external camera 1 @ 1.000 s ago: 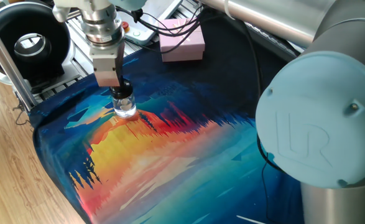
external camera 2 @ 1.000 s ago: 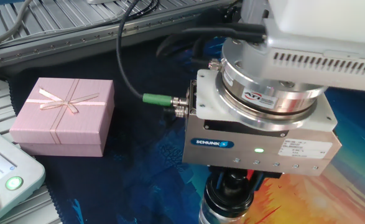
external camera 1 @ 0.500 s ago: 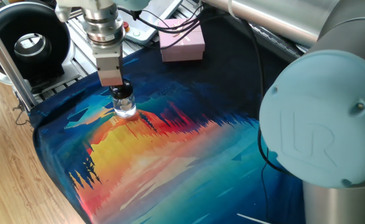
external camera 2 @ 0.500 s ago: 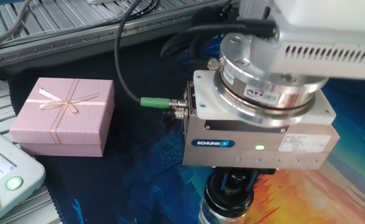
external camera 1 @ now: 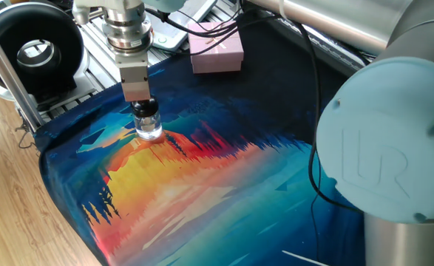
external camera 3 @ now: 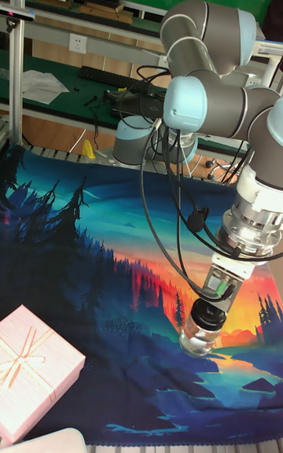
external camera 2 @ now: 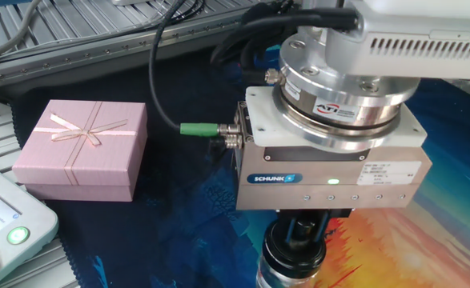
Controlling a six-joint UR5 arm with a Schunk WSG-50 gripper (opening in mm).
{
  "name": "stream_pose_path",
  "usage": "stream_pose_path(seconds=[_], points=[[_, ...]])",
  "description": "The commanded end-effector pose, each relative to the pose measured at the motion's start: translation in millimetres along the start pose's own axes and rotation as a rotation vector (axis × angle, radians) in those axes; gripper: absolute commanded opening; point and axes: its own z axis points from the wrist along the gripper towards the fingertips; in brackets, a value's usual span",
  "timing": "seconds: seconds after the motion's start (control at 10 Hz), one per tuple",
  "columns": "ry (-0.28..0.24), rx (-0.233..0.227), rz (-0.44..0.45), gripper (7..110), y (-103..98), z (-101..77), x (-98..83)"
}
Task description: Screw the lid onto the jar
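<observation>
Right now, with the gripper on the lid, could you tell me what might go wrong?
The jar stands free on the soft cloth, nothing bracing it, so it may spin with the lid or tip. The gripper hides the threads, so cross-threading could go unseen. The green-plug cable may wind as the wrist turns.

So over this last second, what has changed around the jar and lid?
The gripper has turned about its vertical axis over the jar; in the other fixed view its body and green connector have rotated. It has closed on the lid. The jar and pink box have not moved.
</observation>
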Motion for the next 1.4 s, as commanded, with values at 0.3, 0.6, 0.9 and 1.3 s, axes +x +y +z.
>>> stream_pose_path(seconds=[0.3, 0.6, 0.9, 1.3], points=[[-0.001, 0.004, 0.073, 22, -3, 0.9, 0.4], [0.031, -0.009, 0.145, 22, 0, -1.5, 3.8], [0.033, -0.025, 0.214, 22, -1, 3.5, 2.7], [0.071, -0.002, 0.323, 22, -8, -1.9, 10.9]])
